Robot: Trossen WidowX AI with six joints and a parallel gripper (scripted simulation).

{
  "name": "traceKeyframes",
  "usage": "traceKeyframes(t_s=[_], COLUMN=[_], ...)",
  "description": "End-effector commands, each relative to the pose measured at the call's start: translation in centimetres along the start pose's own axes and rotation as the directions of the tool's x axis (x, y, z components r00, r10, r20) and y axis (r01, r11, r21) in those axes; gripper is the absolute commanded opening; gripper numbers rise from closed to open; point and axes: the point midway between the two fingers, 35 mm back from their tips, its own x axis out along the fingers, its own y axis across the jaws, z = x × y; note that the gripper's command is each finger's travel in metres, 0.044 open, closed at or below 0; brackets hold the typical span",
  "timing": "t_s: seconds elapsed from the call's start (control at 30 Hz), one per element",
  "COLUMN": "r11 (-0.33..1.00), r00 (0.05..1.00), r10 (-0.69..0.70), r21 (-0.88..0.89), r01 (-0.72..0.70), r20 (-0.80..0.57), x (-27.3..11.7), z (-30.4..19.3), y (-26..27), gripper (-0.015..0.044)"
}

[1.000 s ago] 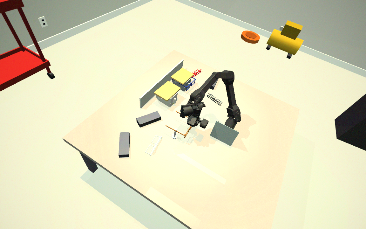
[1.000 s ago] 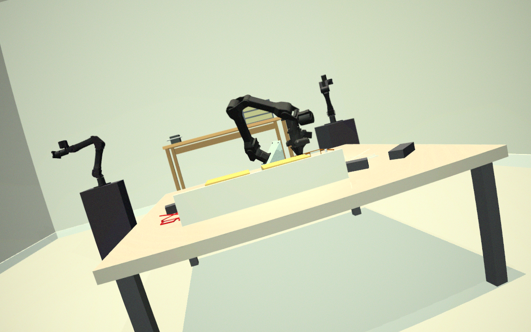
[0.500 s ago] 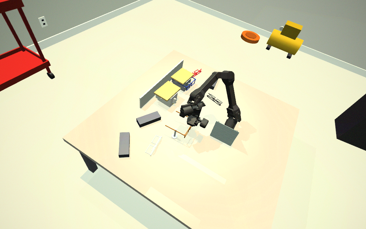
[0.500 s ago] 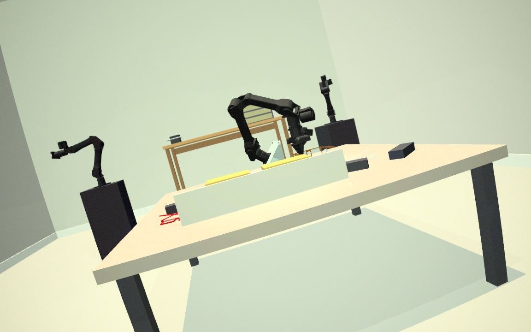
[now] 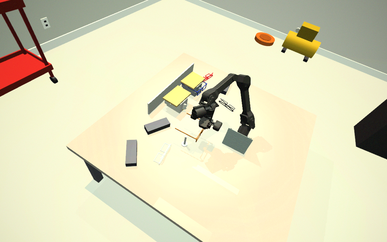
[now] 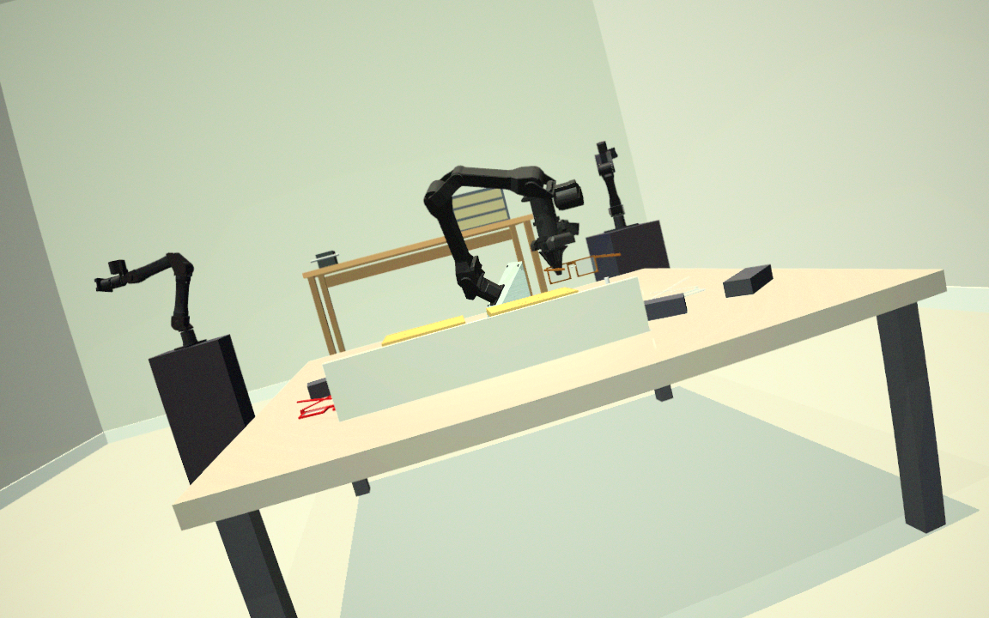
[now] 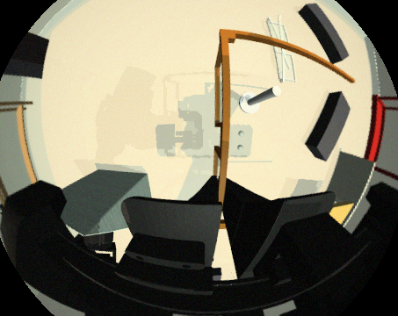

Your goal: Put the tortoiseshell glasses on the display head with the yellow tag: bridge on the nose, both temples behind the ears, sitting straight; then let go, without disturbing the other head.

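Observation:
My gripper (image 5: 205, 124) (image 6: 558, 271) (image 7: 216, 180) is shut on the front frame of the tortoiseshell glasses (image 5: 185, 133) (image 6: 608, 255) (image 7: 225, 88), near the bridge. They hang above the table, nearer than the post in the wrist view, temples open and pointing toward the barrier side. Two grey display heads stand under yellow plates in the top view. The nearer head (image 5: 177, 107) shows a small nose and wears no glasses. The farther head (image 5: 193, 90) wears blue glasses (image 5: 199, 91). I cannot tell which head has the yellow tag; both carry yellow on top.
A long grey barrier (image 5: 170, 88) (image 6: 482, 360) runs behind the heads. A white-based post (image 5: 184, 140) (image 7: 262, 96) stands near white glasses (image 5: 162, 153) and dark blocks (image 5: 131, 152) (image 5: 157, 125). Black glasses (image 5: 226, 104), red glasses (image 5: 208, 77) and a tilted panel (image 5: 237, 141) are also there.

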Motion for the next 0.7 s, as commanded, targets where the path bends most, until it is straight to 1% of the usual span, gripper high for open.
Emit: traceKeyframes(t_s=[0.0,0.67], r11=[1.0,0.989], r00=[0.999,0.974], r10=[-0.004,-0.07], r21=[-0.01,-0.109], r01=[0.005,0.096], r20=[0.035,0.218], x=[-1.1,-5.4], z=[-0.8,-7.6], y=[-0.5,-2.2], gripper=[0.0,0.0])
